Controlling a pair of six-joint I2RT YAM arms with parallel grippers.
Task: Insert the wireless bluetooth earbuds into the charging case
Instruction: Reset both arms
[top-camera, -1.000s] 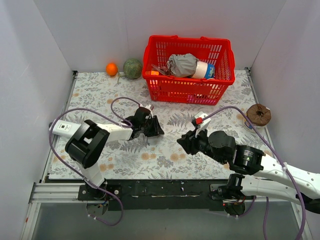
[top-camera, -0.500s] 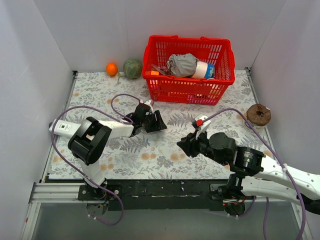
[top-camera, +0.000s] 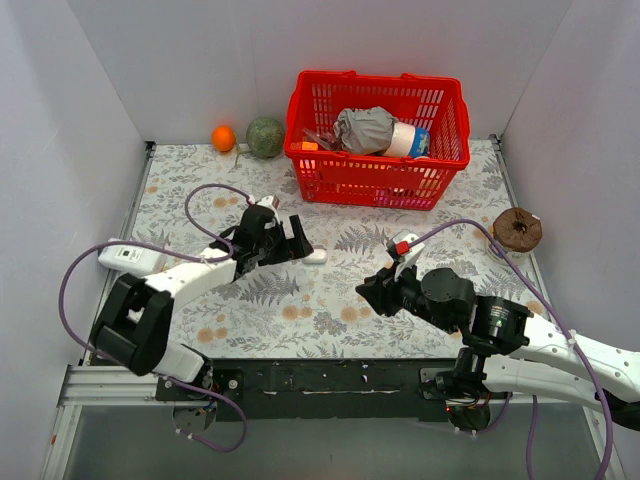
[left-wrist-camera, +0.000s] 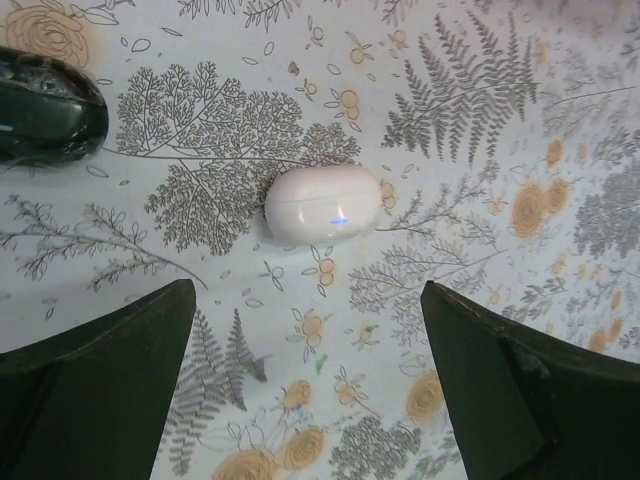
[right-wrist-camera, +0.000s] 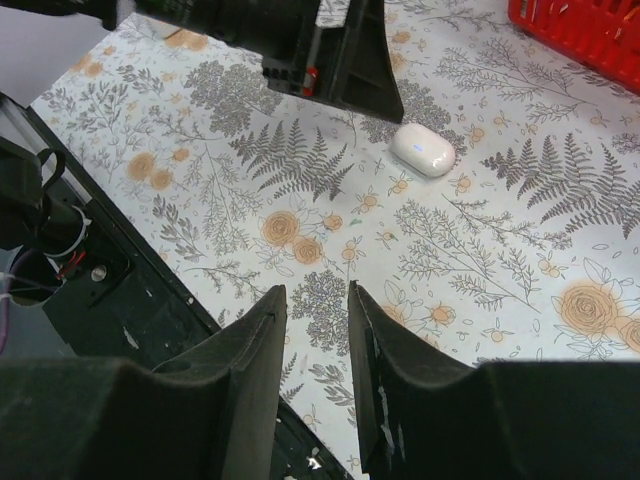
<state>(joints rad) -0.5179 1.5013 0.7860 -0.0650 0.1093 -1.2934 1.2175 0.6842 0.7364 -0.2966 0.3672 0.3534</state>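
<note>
The white charging case (top-camera: 314, 256) lies shut on the flowered cloth, a small blue light on its side (left-wrist-camera: 322, 203). My left gripper (top-camera: 296, 244) hangs open just left of it, and in the left wrist view (left-wrist-camera: 308, 292) its wide-spread fingers are empty with the case beyond them. The right wrist view shows the case (right-wrist-camera: 423, 149) beside the left gripper's fingers (right-wrist-camera: 340, 60). My right gripper (top-camera: 366, 289) hovers to the case's right, its jaws a narrow gap apart (right-wrist-camera: 317, 297) with nothing between them. The earbuds are out of view.
A red basket (top-camera: 378, 140) full of items stands at the back. An orange (top-camera: 223, 138) and a green ball (top-camera: 265, 137) sit back left, and a brown round object (top-camera: 517, 228) sits at the right edge.
My left gripper has opened wide and drawn back to the left, leaving the white case lying on the cloth. The right arm has barely moved.
</note>
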